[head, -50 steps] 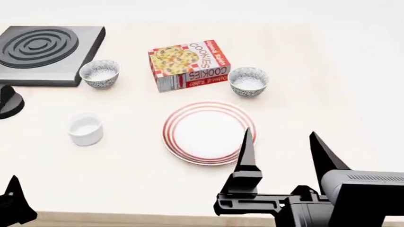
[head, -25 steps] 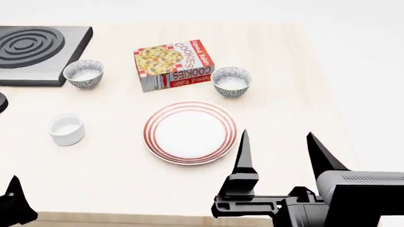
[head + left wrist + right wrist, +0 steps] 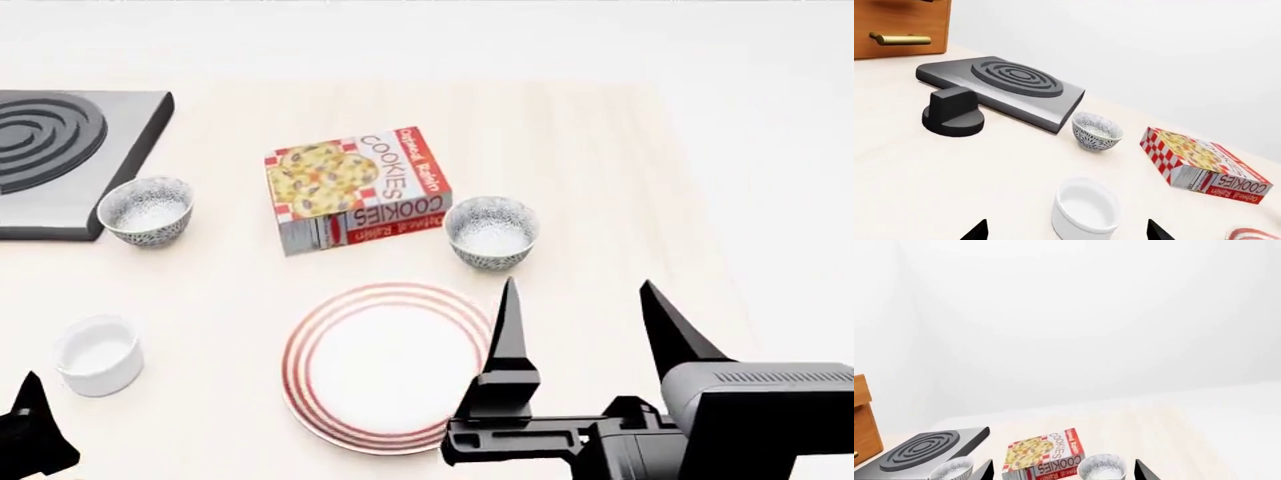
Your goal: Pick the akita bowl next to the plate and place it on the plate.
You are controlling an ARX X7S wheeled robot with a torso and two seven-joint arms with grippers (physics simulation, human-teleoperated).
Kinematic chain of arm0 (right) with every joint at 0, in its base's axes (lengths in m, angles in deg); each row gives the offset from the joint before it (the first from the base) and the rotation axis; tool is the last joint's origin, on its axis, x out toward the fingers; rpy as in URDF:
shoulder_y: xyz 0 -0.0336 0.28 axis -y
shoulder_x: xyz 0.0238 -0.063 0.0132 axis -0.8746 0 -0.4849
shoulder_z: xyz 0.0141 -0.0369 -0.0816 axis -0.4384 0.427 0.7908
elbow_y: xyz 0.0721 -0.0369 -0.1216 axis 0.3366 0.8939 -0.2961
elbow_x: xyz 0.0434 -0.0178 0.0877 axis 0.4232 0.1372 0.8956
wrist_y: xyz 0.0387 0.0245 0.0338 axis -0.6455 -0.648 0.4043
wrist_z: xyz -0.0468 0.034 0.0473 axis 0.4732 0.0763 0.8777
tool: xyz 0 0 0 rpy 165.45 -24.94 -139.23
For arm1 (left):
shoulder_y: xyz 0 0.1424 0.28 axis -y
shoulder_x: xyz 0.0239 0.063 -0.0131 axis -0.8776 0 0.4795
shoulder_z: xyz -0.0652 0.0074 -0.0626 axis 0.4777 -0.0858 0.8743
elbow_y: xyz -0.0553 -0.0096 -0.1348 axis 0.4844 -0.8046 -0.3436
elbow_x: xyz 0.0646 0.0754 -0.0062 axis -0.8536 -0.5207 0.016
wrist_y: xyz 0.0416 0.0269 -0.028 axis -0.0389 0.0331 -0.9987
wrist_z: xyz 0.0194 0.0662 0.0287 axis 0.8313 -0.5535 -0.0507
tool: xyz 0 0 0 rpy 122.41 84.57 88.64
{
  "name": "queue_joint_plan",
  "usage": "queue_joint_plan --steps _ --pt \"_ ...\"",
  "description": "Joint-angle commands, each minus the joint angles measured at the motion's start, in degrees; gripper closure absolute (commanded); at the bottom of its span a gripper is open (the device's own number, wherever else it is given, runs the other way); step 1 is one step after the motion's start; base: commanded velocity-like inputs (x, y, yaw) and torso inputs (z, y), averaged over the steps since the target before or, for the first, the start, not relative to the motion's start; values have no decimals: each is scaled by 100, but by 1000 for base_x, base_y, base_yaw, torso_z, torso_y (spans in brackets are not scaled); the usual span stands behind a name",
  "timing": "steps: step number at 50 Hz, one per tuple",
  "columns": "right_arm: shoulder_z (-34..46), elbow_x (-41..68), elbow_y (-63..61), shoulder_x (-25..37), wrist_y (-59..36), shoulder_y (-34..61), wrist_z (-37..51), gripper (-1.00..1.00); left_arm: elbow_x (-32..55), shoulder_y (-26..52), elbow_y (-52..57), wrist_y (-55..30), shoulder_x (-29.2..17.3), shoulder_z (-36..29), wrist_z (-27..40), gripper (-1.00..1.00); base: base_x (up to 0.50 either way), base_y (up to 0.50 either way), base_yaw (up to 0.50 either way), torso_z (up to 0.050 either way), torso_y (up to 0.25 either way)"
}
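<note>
Akita bowl (image 3: 491, 232) sat on worktop (image 3: 641, 180) just beyond plate (image 3: 384, 365), beside cookie box (image 3: 358, 189). Right gripper (image 3: 587, 335) fingers spread, empty, near plate. Left gripper (image 3: 27, 425) fingers spread.

You see a pale, matt wood-grain tabletop (image 3: 601, 150). The plate (image 3: 387, 365) looks like smooth glazed ceramic with red rings. The akita bowl (image 3: 491, 232) beside it has a speckled grey-black outside and a grey-speckled inside. The ramekin (image 3: 99, 353) is plain glossy white. The cookie box (image 3: 356, 190) looks like printed cardboard. Your right gripper (image 3: 581, 310) is matt black, as is the ribbed burner (image 3: 1004, 85).
</note>
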Motion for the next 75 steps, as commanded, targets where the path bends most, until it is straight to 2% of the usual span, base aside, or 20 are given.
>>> queue_joint_plan --steps 1,63,70,75 --pt "28 44 -15 22 5 30 42 -100 -9 5 -60 65 -15 -28 -3 -100 383 0 0 0 0" --pt "194 132 157 138 192 28 136 -100 116 -11 -64 117 -102 -142 94 -100 369 0 0 0 0" --pt "138 339 531 240 -668 670 584 -100 148 -29 -7 88 -123 -150 134 -100 0 0 0 0 0" --pt "180 607 1290 375 -1776 1535 894 -100 171 -48 61 50 -137 -161 166 -100 0 0 0 0 0"
